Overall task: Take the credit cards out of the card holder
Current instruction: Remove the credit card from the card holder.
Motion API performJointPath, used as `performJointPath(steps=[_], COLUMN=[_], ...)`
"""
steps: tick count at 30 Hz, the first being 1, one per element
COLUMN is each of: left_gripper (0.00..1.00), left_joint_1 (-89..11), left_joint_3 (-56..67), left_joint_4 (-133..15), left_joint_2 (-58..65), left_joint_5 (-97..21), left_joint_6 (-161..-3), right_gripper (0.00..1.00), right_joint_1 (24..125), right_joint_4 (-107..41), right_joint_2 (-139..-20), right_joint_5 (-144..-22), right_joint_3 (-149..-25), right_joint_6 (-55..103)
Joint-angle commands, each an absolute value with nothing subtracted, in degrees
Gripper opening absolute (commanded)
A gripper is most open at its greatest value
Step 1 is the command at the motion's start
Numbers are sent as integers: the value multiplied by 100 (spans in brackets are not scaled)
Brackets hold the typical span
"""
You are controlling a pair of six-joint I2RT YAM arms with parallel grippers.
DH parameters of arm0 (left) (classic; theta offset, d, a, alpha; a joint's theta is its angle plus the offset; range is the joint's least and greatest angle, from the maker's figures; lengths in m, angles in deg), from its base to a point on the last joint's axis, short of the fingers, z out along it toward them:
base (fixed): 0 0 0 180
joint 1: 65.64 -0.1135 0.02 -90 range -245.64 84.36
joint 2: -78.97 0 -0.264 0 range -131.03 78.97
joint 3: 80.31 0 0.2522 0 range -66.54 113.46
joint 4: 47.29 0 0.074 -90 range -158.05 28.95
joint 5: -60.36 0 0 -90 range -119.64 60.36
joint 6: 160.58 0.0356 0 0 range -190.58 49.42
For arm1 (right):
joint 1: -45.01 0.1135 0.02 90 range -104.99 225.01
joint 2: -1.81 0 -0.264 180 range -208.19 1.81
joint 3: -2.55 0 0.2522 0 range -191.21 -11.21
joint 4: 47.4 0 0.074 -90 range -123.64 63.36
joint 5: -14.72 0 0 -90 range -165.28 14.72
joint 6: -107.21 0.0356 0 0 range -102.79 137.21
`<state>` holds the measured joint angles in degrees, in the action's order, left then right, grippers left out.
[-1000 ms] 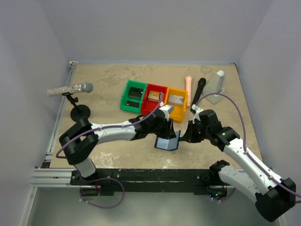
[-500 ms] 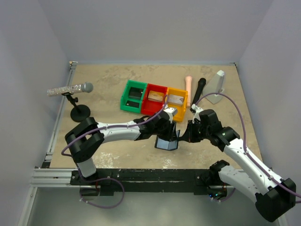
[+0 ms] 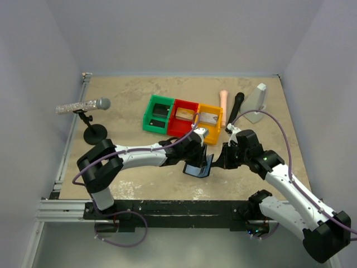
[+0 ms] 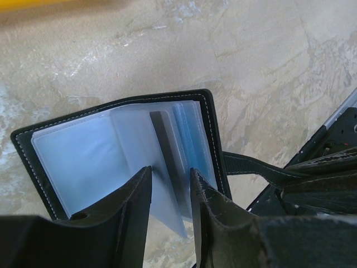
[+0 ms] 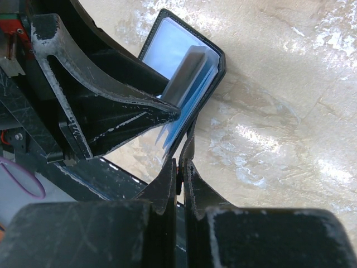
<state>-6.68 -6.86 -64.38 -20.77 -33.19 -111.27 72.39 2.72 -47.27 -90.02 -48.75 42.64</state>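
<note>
The black card holder [image 3: 196, 168] lies open near the front edge, its pale blue sleeves up [image 4: 100, 151]. My right gripper [image 3: 217, 161] is shut on its black side tab [image 5: 190, 144], fingers pressed together [image 5: 179, 163]. My left gripper [image 3: 199, 155] hangs over the open holder. Its fingers stand apart [image 4: 170, 170] on either side of a clear sleeve leaf. A thin dark strip [image 4: 165, 156], like a card seen edge-on, sits among the sleeves. A dark card [image 3: 160, 110] lies in the green bin, a tan card [image 3: 182, 113] in the red, a silvery card [image 3: 208, 117] in the yellow.
The joined green, red and yellow bins [image 3: 149, 106] stand just behind the holder. A microphone on a stand [image 3: 89, 105] is at the left. A pink cylinder [image 3: 223, 100], a black cylinder [image 3: 237, 104] and a pale wedge [image 3: 257, 102] lie at the back right.
My left gripper has moved slightly down over the open holder. The holder has tipped a little flatter. The right gripper has stayed on the tab.
</note>
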Motion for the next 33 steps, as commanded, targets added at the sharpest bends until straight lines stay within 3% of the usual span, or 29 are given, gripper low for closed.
performJointPath(steps=[1,33], left_gripper=[38,44], left_joint_1=[-658,-649], left_joint_3=[-643,-652], left_joint_4=[-6641,-7115], left_joint_2=[-1753,-1436], left_joint_5=[-2990,-2015], left_joint_6=[-11005,-10767], right_gripper=[0,0], right_joint_1=[7261,7269], right_joint_4=[90,64], right_joint_2=[-4662,-4697], right_joint_5=[-9136,-9127], right_joint_3=[-5050,-4997], right_joint_6=[4235,4147])
